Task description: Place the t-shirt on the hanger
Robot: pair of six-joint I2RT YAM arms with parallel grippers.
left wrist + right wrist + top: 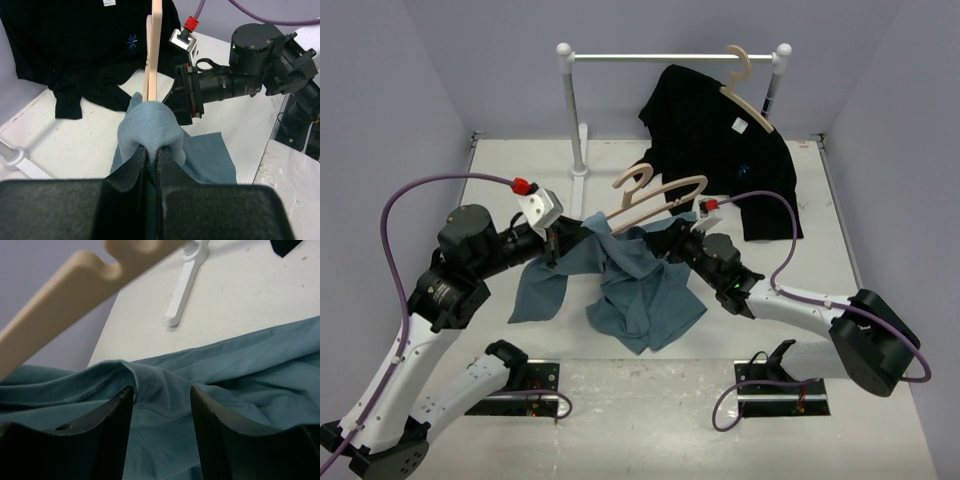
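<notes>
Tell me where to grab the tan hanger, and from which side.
Probably take the hanger by the bare shoulder nearest the right gripper, just inside its notch, coming from that side: the thin bar is exposed there, while the t-shirt drapes the other end.

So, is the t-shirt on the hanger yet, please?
Only partly: the t-shirt is draped over one end of the hanger, pinched in the left gripper; the rest lies crumpled.

The top camera is looking down from behind over the whole desk (640,420); both wrist cameras are sitting close, sharing the shirt (150,125) and hanger (156,45).
</notes>
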